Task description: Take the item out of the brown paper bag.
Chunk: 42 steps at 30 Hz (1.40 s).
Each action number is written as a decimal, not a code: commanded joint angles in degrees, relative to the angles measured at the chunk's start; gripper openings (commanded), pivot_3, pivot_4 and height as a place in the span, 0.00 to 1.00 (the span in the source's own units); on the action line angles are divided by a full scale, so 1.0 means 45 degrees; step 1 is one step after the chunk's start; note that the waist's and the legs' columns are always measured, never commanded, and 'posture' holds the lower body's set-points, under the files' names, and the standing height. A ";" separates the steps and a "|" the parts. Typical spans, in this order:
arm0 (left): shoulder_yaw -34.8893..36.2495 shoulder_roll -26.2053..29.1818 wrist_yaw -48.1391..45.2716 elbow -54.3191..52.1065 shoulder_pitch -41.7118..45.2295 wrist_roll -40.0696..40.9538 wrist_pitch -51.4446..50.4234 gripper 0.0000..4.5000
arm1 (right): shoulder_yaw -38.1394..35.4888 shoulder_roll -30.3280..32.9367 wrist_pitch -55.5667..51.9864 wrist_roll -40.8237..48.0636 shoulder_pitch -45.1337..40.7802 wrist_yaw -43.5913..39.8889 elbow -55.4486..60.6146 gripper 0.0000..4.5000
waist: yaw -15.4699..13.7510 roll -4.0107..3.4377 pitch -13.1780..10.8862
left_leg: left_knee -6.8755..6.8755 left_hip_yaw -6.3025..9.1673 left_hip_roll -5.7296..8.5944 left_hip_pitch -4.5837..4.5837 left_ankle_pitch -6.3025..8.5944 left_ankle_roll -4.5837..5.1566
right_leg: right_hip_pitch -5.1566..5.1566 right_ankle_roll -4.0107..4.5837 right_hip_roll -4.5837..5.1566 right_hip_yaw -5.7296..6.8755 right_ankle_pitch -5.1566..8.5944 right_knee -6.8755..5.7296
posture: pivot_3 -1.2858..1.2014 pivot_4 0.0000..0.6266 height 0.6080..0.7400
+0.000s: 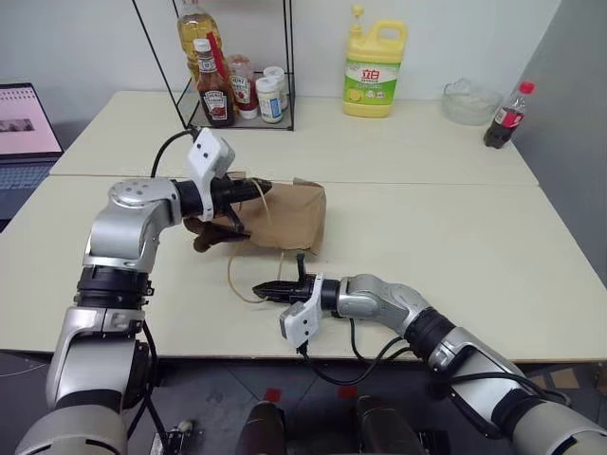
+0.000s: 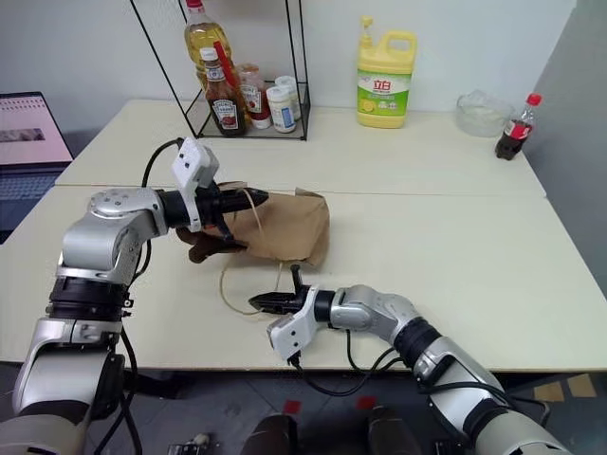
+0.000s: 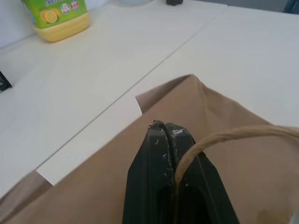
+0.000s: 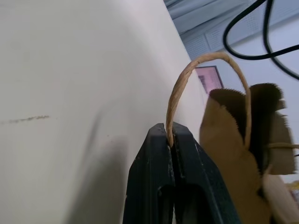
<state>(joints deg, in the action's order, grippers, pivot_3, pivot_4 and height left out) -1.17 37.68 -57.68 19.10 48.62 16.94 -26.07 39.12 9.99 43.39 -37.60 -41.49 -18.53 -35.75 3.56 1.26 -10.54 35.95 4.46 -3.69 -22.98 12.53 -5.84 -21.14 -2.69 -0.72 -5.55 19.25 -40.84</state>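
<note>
The brown paper bag lies on its side in the middle of the table, its mouth towards the front. My left gripper is above the bag's mouth end, shut on one cord handle, which loops over its fingers. Close to the table's front edge, my right gripper points left and is shut on the other cord handle; the bag's open torn edge is further back on the table. The item is hidden from view.
At the back of the table stand a wire rack with sauce bottles, a yellow detergent jug, a glass bowl and a cola bottle. A laptop sits off to the far left.
</note>
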 commanded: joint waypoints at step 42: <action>0.0491 -0.1112 0.1428 0.3172 0.3544 -0.1246 0.0601 0.00 | -0.2642 0.4716 -0.6298 0.6431 0.2730 -0.8340 0.8556 0.99 | -0.0183 0.0008 -0.0009 | -0.0009 0.0008 0.0018 -0.0031 0.0001 -0.0005 | 0.0013 -0.0006 0.0019 0.0017 0.0002 0.0066 | 0.52 0.24 1.00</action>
<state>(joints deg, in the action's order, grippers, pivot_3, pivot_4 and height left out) 0.33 32.23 -51.29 35.05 63.90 11.40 -24.51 29.97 29.02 18.22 -13.18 -30.15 -52.22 -3.40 2.74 1.30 -10.59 35.91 4.50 -3.61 -23.17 12.53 -5.86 -21.11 -2.72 -0.64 -5.47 19.26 -40.53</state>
